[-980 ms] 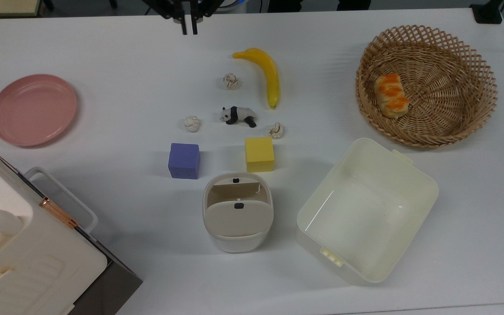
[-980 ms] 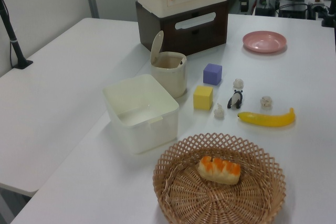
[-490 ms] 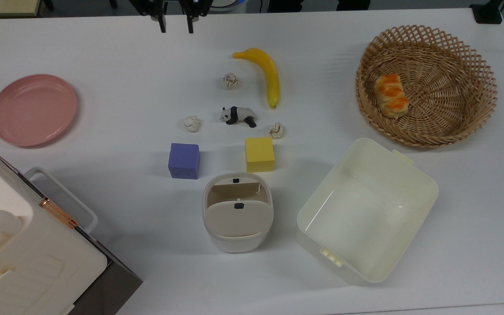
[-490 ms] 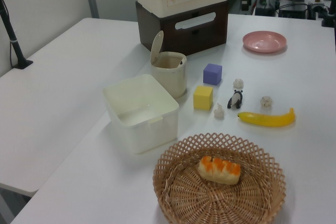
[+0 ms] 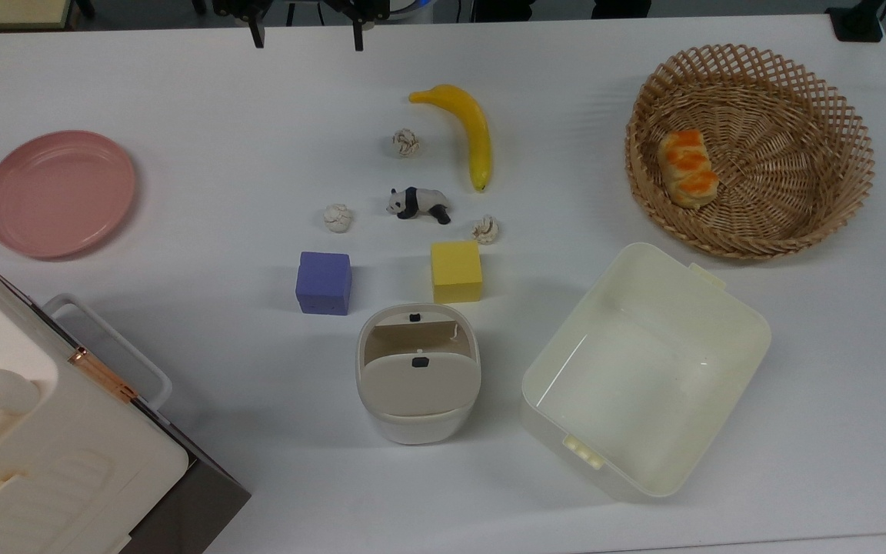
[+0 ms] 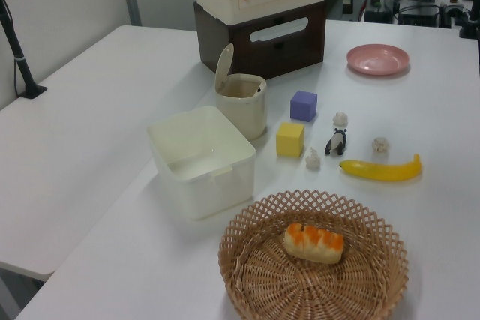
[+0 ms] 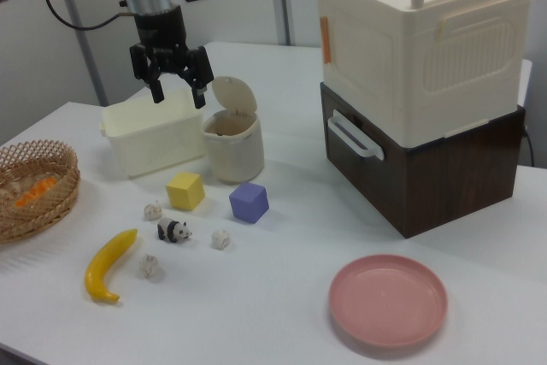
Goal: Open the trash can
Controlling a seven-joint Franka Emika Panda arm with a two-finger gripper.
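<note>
We see the trash can (image 5: pixel 418 382), lid up, just beyond the yellow cube (image 5: pixel 456 271). In the right view the gripper (image 7: pixel 179 93) hangs to the left of it, spread wide, holding nothing.

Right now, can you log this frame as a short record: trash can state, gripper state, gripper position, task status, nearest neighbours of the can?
trash can: lid flipped up, interior showing
gripper: open, holding nothing
gripper position: raised above the table, apart from the can
task status: appears done
neighbours: yellow cube, purple cube, cream tub
</note>
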